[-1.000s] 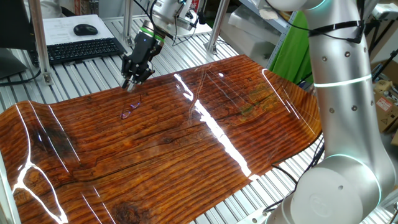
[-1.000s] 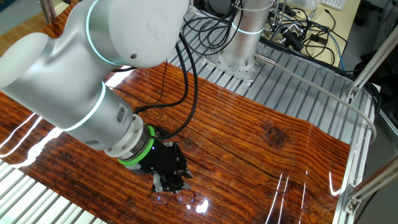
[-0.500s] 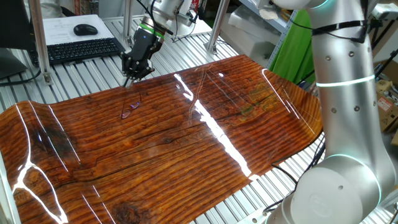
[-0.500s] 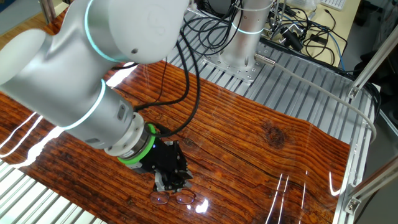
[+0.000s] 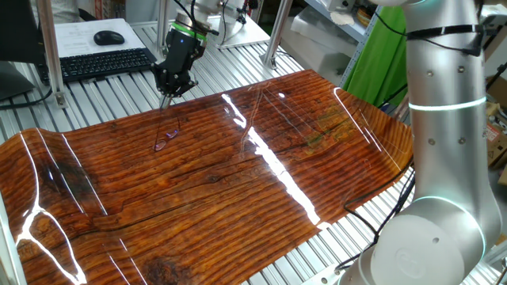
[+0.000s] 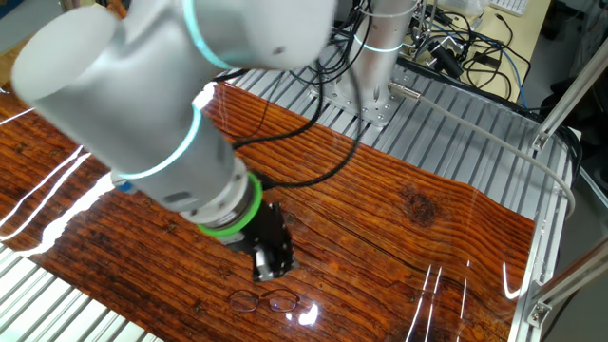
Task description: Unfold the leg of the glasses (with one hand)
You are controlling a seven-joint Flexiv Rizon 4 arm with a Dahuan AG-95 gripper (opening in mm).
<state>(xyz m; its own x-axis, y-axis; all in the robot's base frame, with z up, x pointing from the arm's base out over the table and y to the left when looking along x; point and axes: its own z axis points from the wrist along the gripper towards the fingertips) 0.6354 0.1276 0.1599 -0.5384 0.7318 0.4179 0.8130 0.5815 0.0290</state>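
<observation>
The glasses (image 5: 165, 140) are tiny pinkish-purple wire spectacles lying on the wood-grain mat (image 5: 238, 198), left of its middle. A thin leg (image 5: 173, 130) seems to run from the frame toward the back. My gripper (image 5: 168, 95) is black and hangs above the mat's back edge, behind the glasses and clear of them. Its fingers taper together and hold nothing. In the other fixed view the glasses (image 6: 265, 302) lie near the picture's bottom edge, with both lenses showing. There my gripper (image 6: 265, 275) hovers just above and behind them.
A black keyboard (image 5: 103, 62) and mouse (image 5: 108, 37) sit behind the mat at the left. Metal posts (image 5: 47, 47) stand near them. The arm's base (image 6: 372, 66) and tangled cables (image 6: 456, 43) are beyond the mat. A metal rail (image 6: 494, 142) runs along the right.
My gripper has risen and drawn back from the glasses toward the mat's back edge. The glasses lie in the same place.
</observation>
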